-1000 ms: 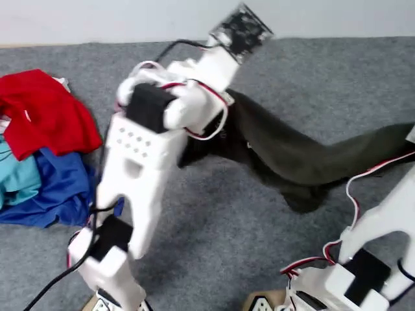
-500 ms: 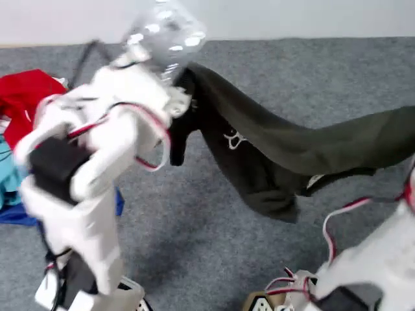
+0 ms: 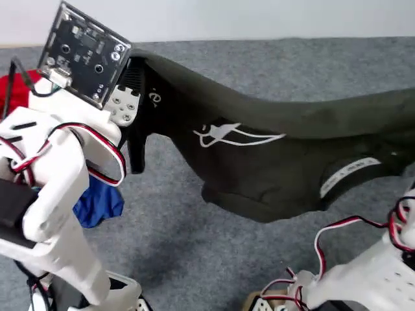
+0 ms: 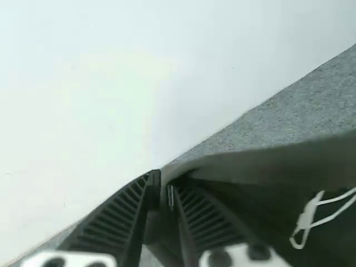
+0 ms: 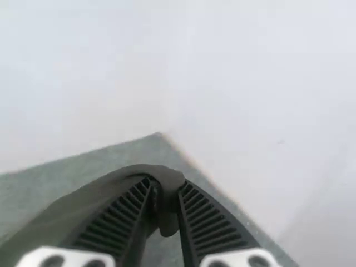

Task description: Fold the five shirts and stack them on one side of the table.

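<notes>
Holding dark shirt (image 3: 272, 149) aloft between both arms; I see it stretched from 10 to 3 o'clock in high view, sagging mid-span above grey surface (image 3: 194, 259). Left pincer (image 4: 164, 192) clenched on shirt edge at 10 o'clock end. Right pincer (image 5: 166, 194) clenched on bunched fold at 3 o'clock end. White print (image 3: 233, 135) faces up. Red shirt (image 3: 16, 94) at 9 o'clock edge, blue shirt (image 3: 97, 202) at 8 o'clock, partly behind left arm.
</notes>
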Available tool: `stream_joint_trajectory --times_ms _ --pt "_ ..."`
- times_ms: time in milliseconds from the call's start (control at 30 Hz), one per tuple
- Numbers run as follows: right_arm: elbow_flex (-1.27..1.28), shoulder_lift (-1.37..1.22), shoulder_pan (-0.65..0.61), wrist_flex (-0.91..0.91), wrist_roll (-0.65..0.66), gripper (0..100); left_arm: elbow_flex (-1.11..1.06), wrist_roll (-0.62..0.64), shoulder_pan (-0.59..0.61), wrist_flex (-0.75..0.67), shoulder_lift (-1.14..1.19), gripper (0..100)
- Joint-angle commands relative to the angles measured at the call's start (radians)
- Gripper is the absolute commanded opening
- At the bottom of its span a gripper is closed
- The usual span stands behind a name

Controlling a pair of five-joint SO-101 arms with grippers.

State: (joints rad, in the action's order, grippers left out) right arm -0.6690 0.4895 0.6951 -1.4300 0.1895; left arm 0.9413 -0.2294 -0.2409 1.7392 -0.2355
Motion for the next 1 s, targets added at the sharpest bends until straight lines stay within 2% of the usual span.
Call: stream_joint_trajectory --times_ms 0,200,500,733,967 --pt "-0.009 0.018 0.027 0.059 -0.012 0.9 -0.027 -0.046 0.006 0.015 -0.028 0" --pt "-0.011 0.028 0.028 0.116 -0.011 0.9 -0.157 -0.087 0.003 0.015 -0.057 0" --pt "-0.011 0.134 0.028 0.174 -0.012 0.9 -0.325 -0.089 -0.038 0.015 -0.310 0" --pt "-0.011 0.228 0.028 0.209 -0.011 0.9 -0.346 -0.190 -0.029 0.015 -0.488 0" --pt "-0.011 0.297 0.028 0.263 -0.012 0.9 -0.348 -0.199 -0.029 0.015 -0.575 0"
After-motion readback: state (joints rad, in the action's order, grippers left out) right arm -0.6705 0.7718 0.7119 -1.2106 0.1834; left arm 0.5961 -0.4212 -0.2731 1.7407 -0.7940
